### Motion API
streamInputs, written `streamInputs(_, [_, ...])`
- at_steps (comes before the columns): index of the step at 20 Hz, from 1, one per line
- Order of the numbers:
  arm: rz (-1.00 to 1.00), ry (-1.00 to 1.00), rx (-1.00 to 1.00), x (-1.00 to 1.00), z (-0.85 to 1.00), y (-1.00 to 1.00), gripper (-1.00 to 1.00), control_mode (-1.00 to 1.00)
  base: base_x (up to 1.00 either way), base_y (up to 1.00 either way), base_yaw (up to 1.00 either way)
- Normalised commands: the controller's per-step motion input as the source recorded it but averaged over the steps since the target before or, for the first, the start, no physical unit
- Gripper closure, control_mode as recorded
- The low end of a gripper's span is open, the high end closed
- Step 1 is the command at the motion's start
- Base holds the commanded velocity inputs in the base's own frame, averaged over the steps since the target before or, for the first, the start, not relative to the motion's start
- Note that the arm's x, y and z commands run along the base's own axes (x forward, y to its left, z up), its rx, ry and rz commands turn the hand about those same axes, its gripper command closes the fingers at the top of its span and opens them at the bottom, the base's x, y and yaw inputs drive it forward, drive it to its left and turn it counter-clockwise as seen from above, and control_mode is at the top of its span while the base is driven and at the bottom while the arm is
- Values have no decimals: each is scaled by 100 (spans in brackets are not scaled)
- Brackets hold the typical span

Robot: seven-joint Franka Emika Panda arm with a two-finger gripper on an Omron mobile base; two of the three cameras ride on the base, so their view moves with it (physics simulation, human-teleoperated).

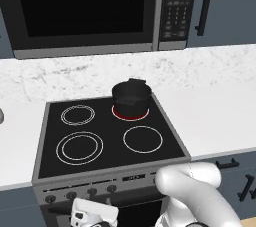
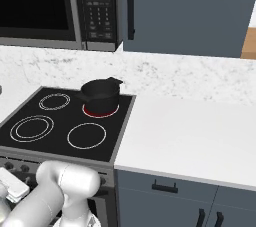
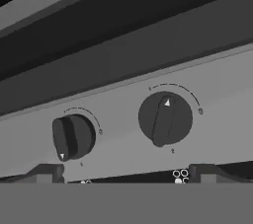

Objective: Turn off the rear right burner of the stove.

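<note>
The stove [image 1: 165, 138] is a black glass cooktop with a grey panel of small dark knobs [image 1: 92, 191] along its front. Its rear right burner [image 1: 130, 115] glows as a thin red ring under a black pot [image 1: 131, 96]; it also glows in the right base view as the red ring [image 2: 100, 112]. My gripper [image 3: 126, 174] is low in front of the knob panel and open, its fingertips [image 3: 47, 171] spread wide. Ahead of it are two knobs: one [image 3: 165, 119] with its white pointer up, and one [image 3: 72, 137] at the left with its pointer down. I touch neither.
A black microwave [image 1: 85, 8] hangs above the stove. White counter [image 2: 190, 136] runs to the right, with grey cabinets [image 2: 165, 191] below it. My white arm [image 1: 197, 191] bends in front of the stove's right corner.
</note>
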Motion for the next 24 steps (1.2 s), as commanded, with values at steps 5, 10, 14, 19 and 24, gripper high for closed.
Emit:
streamInputs(5, [0,0,29,2,-18,7,-100,-100,0,0,0])
streamInputs(10, [0,-1,6,20,-7,30,-100,-100,0,0,0])
streamInputs(14, [0,0,0,13,0,7,-100,-100,0,0,0])
streamInputs(19, [0,0,-2,2,-9,7,-100,-100,0,0,0])
streamInputs(24, [0,0,-1,5,-5,2,-100,-100,0,0,0])
